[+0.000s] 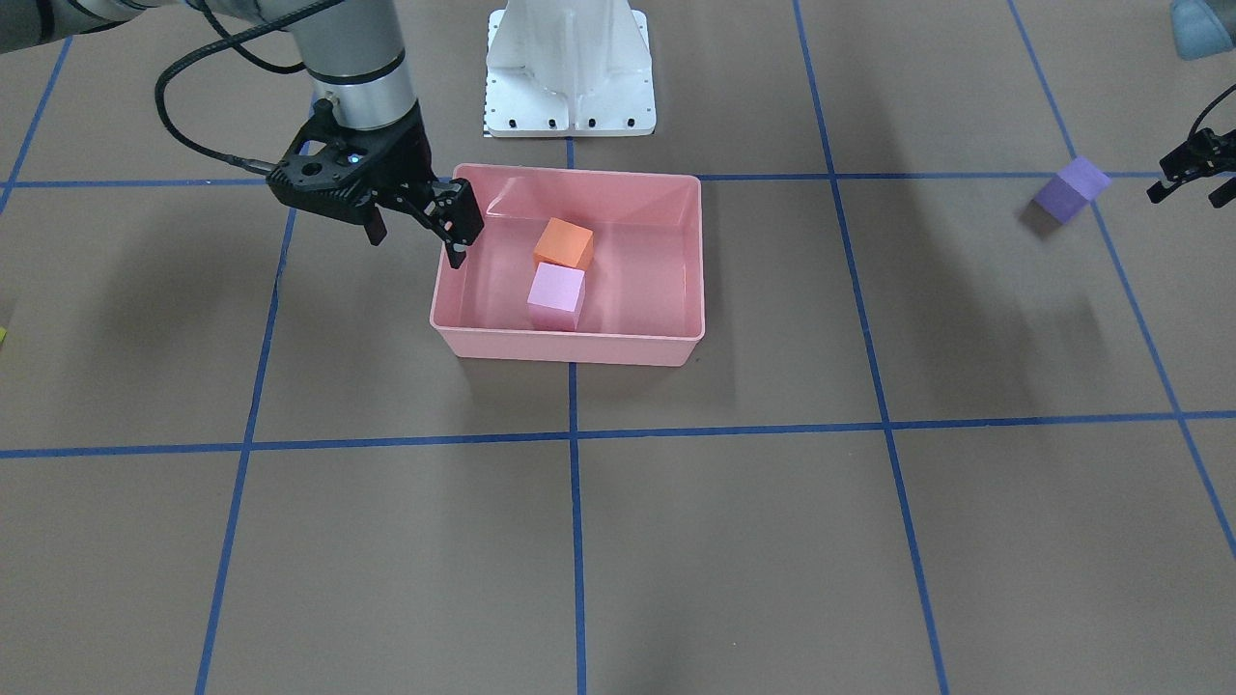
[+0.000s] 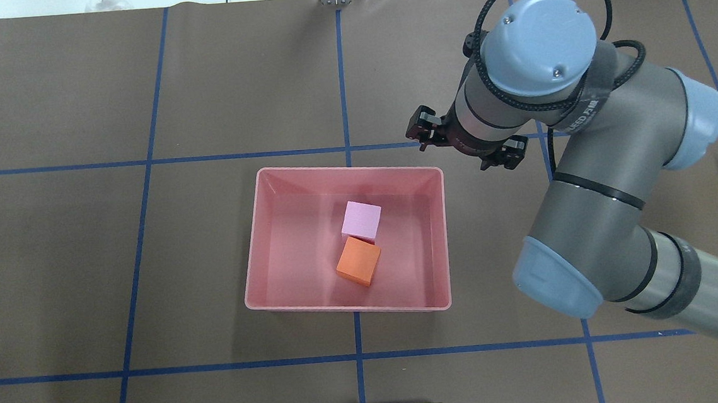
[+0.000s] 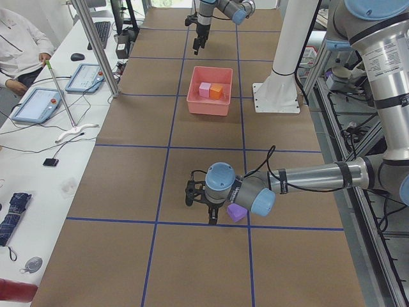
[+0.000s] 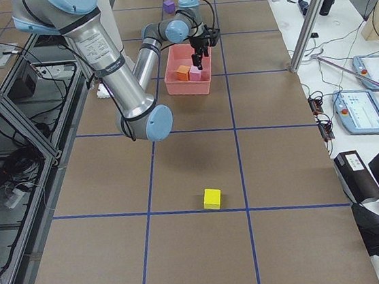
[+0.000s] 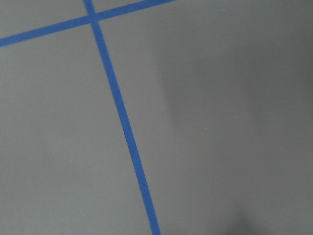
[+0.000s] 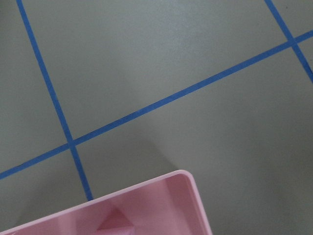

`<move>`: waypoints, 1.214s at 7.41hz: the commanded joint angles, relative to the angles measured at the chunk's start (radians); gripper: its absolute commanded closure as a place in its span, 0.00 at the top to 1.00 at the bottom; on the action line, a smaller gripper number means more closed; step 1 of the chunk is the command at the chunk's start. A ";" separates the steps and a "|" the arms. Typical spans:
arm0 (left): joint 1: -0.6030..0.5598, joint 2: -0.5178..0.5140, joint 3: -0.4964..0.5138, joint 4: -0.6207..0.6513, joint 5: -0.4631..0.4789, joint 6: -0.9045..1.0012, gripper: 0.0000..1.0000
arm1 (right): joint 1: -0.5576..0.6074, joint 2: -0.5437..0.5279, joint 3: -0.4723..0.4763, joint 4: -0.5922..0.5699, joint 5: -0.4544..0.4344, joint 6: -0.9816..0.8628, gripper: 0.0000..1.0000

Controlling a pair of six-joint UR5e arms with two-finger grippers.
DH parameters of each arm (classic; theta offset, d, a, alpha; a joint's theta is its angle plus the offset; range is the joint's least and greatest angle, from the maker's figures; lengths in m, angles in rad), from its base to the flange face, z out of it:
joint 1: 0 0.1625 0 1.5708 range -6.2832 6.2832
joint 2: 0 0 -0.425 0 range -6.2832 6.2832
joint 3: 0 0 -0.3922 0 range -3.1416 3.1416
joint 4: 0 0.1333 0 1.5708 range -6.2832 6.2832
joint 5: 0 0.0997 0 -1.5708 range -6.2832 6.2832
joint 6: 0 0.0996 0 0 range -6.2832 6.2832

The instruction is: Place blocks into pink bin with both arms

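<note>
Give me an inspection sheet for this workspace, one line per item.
surface: table covered in brown paper with a blue tape grid.
job's things: pink bin holds the orange block and light pink block, apparently touching; purple block and yellow block lie on the table outside it.
clutter: nothing seen.
grippers: right gripper open, empty, at a bin corner; left gripper open, empty, beside the purple block.
cables: black cable loops off the right wrist, away from the bin.
surroundings: white pedestal; side bench with tablets and a seated person.
</note>
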 commanded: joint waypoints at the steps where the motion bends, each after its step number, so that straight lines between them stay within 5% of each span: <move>1: 0.008 0.093 -0.006 -0.113 0.000 -0.248 1.00 | 0.076 -0.057 0.020 0.005 0.067 -0.146 1.00; 3: 0.072 0.086 -0.006 -0.131 0.056 -0.271 1.00 | 0.103 -0.136 0.066 0.005 0.078 -0.247 1.00; 4: 0.182 0.084 -0.006 -0.206 0.160 -0.227 1.00 | 0.120 -0.153 0.072 0.007 0.090 -0.278 1.00; 9: 0.207 0.116 -0.007 -0.222 0.170 0.419 1.00 | 0.138 -0.199 0.091 0.007 0.101 -0.330 1.00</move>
